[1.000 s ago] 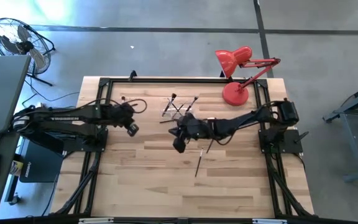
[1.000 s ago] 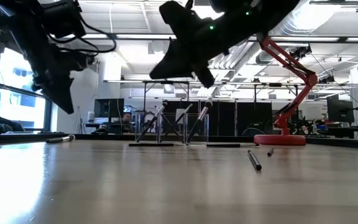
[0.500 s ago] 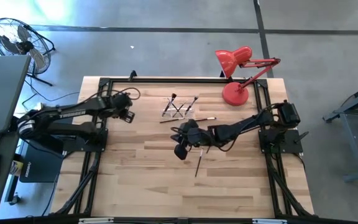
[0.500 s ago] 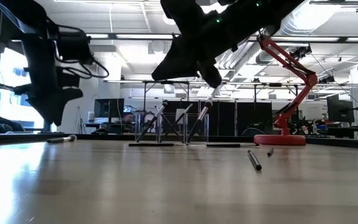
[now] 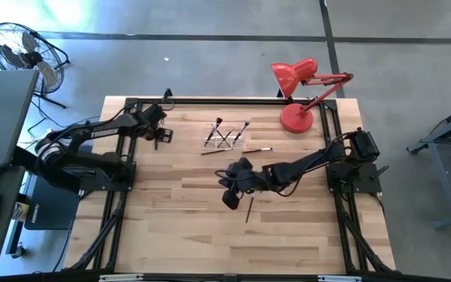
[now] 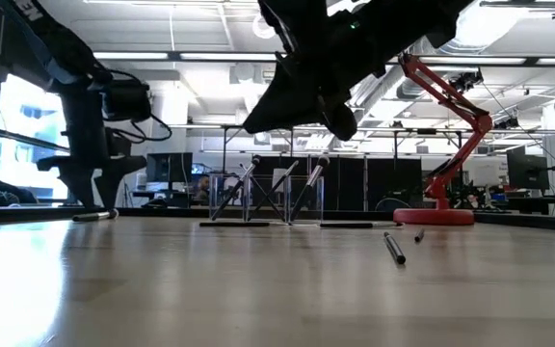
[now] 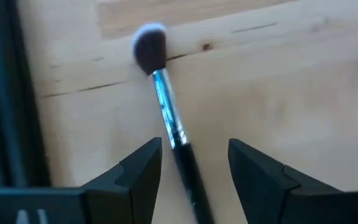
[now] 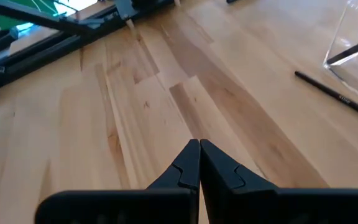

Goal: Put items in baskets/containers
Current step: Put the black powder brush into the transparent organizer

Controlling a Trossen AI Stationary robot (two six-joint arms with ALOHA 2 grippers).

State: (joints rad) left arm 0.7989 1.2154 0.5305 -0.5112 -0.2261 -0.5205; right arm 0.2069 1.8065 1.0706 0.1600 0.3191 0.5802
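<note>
Between the left pincer's [image 7: 192,163] spread fingers, its wrist view and the low view show a brush [image 7: 166,115].

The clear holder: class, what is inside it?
Inside the clear holder several makeup brushes lean crossed, tips upward. Their exact count cannot be told; they overlap each other.

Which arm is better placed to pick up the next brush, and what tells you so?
Left. The left gripper is open with a brush lying between its fingers. The right gripper is shut over bare table.
</note>
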